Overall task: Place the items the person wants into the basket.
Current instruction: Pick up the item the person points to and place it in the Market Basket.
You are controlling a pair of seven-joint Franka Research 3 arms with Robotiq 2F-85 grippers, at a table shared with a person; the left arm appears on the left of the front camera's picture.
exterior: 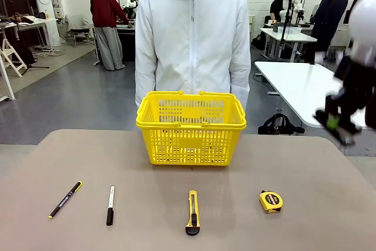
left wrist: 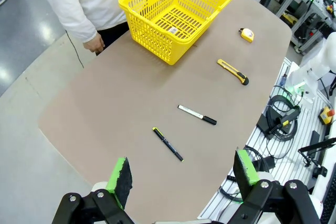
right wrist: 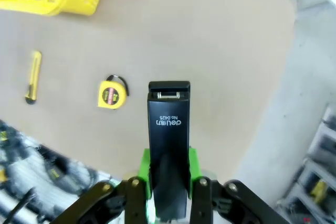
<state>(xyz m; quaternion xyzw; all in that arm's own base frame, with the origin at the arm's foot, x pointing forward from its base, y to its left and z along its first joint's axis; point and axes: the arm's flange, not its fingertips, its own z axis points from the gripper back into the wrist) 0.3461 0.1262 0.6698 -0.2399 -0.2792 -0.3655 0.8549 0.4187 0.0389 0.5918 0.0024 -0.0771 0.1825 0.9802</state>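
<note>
On the table, near left, the black pen and the marker lie side by side, well short of the yellow basket. The left gripper has its fingers wide apart; the right gripper is clamped on a black stapler.

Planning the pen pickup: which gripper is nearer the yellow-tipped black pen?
Left. Left gripper hovers high near the black pen; right gripper, clamping a black stapler, is far across the table.

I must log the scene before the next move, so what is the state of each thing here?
basket: upright, empty, handles down
black pen: lying on the table
marker: capped, lying on the table
utility knife: lying on the table
tape measure: on the table, tape drawn in
left pincer: open, empty
right pincer: shut on black item
</note>
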